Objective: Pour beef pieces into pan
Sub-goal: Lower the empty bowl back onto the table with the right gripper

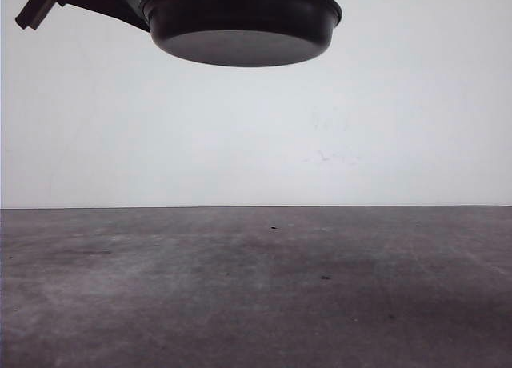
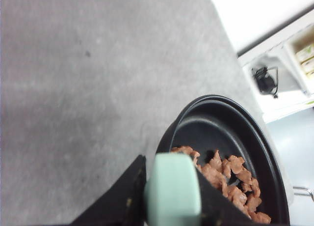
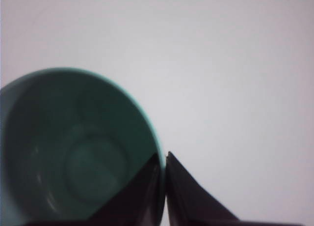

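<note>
Black pan (image 2: pixel 230 132), gripped by its mint handle (image 2: pixel 172 189) in your closed left gripper (image 2: pixel 169 206), holds the beef pieces (image 2: pixel 230 179) just beyond it, high above the table (image 1: pixel 256 288); tilting could spill them, while your right gripper (image 3: pixel 164 186) pinches the empty bowl (image 3: pixel 73 152).

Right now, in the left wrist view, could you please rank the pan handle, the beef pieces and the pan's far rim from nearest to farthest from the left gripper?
1. Handle: mint green, held by the left gripper.
2. Beef pieces: heaped just past the handle, inside the pan.
3. Far rim: beyond the beef, opposite the handle.
</note>
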`<state>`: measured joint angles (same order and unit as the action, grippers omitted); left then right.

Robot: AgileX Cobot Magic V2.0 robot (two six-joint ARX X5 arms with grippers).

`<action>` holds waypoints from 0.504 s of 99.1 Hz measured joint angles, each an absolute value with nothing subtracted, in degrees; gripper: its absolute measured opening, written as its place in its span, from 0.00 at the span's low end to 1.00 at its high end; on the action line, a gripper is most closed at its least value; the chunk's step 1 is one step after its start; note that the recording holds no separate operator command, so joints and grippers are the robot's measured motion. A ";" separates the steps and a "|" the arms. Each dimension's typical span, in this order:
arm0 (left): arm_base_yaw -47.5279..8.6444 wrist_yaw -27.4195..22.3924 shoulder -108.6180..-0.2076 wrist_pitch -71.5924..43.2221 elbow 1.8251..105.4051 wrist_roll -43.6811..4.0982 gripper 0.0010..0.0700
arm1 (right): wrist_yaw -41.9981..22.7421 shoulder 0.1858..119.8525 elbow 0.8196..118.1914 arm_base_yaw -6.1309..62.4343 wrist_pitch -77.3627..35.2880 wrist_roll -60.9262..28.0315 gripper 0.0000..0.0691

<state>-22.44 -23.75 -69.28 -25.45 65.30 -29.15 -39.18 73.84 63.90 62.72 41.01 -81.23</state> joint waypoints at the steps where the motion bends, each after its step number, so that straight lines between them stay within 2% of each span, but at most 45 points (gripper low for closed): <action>1: -22.39 -23.75 -69.28 -25.45 65.32 -29.15 0.07 | -39.16 73.84 63.90 62.76 40.99 -81.23 0.02; 29: -22.35 -23.99 -69.28 -25.52 65.32 -29.50 0.07 | -37.85 73.91 63.90 62.59 39.27 -80.07 0.02; 41: -22.35 -24.01 -69.28 -25.56 65.32 -29.61 0.07 | -46.78 73.67 63.90 61.93 38.28 -70.94 0.02; 50: -22.35 -24.38 -69.28 -25.78 65.32 -29.58 0.07 | -53.76 71.92 63.90 59.20 29.52 -59.40 0.02</action>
<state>-22.35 -24.38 -69.28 -25.78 65.32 -29.58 -53.76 71.92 63.90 59.20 29.52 -59.40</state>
